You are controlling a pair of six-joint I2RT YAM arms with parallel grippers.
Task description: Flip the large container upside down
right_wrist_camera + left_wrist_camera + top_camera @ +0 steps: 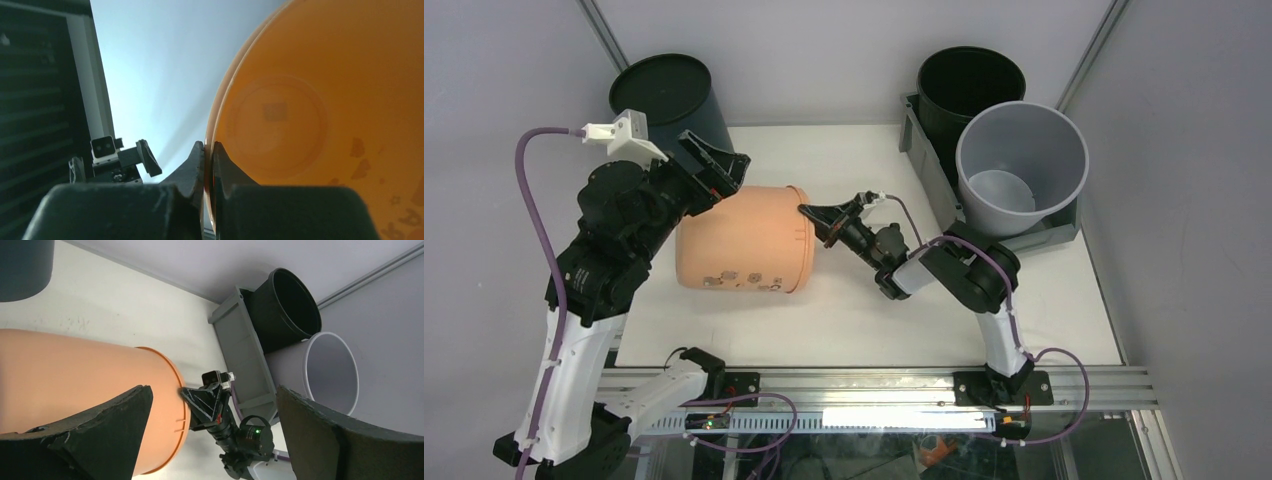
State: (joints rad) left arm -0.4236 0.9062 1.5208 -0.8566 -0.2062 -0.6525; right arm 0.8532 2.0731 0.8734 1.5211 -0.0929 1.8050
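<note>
**Bin loaded and untouched; both claws at the orange bucket**

The bin stands upright at the far right of the table, close to the right wall and well apart from both claws.

Risks, from the left:

- **Left claw:** It hangs wide open at the upper left of the orange bucket and grips nothing. I cannot tell whether it touches the bucket. This arm is the farther one from the bin, so it likely cannot help much there.
- **Orange bucket:** It lies on its side with its mouth to the right. Being round, it may roll if it is let go carelessly.
- **Right claw:** It is pinched tight on that bucket's rim, a thin hold that could slip or twist.
- **Bin:** This looks like the worst risk. Two buckets stand in it, so tipping it now would probably dump them. The wall beside it also leaves little room to swing it over.

Count, from the left:

- one dark bucket at the back left, flat face up
- one orange bucket
- one black bucket in the bin, mouth up
- one grey bucket in the bin, mouth up
- one bin

That makes four buckets, one bin and two claws.
</note>
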